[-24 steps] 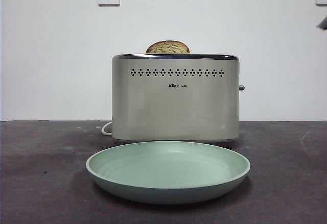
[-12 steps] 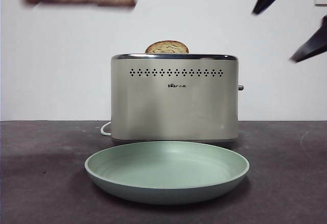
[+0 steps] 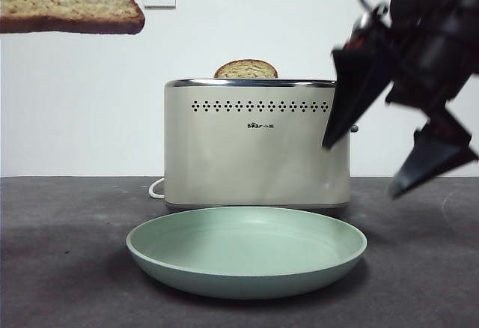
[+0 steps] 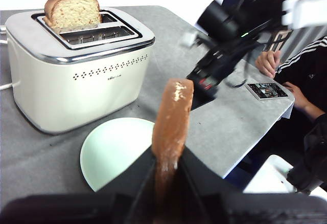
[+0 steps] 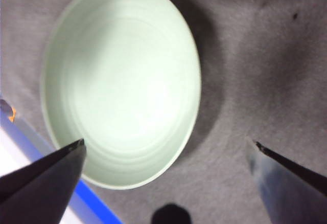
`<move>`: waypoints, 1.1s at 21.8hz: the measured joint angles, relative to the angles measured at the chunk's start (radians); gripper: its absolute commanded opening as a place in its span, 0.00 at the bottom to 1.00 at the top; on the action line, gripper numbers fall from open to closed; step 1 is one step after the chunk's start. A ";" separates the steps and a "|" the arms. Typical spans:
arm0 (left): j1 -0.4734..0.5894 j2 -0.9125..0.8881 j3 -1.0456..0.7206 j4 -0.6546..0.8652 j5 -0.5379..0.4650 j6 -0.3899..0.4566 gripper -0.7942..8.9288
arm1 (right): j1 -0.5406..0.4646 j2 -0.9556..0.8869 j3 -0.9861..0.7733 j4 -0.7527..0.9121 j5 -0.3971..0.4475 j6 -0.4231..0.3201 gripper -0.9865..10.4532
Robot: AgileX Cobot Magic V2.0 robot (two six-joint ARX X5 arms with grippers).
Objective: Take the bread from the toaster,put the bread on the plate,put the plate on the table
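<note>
our right gripper (image 3: 397, 156) has swung down beside the toaster (image 3: 257, 144) since a moment ago.
its jaws gape above the plate (image 5: 120, 81) on the table (image 3: 60, 268); our left gripper (image 4: 166, 170) grips the bread (image 3: 67, 0) aloft, still to be plated.

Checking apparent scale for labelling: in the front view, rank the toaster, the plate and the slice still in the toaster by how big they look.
1. toaster
2. plate, wider but shallower, and nearer, so unsure
3. slice in the toaster, only its top shows
</note>
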 measured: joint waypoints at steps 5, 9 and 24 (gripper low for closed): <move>0.000 0.000 0.000 -0.023 0.000 -0.007 0.08 | 0.064 0.143 0.000 0.057 0.002 0.000 0.43; 0.000 0.000 0.000 -0.023 0.000 -0.007 0.08 | 0.093 0.196 0.001 0.095 0.002 0.001 0.16; 0.000 0.004 0.000 0.090 0.137 -0.182 0.07 | 0.167 -0.087 0.003 0.142 0.012 0.126 0.07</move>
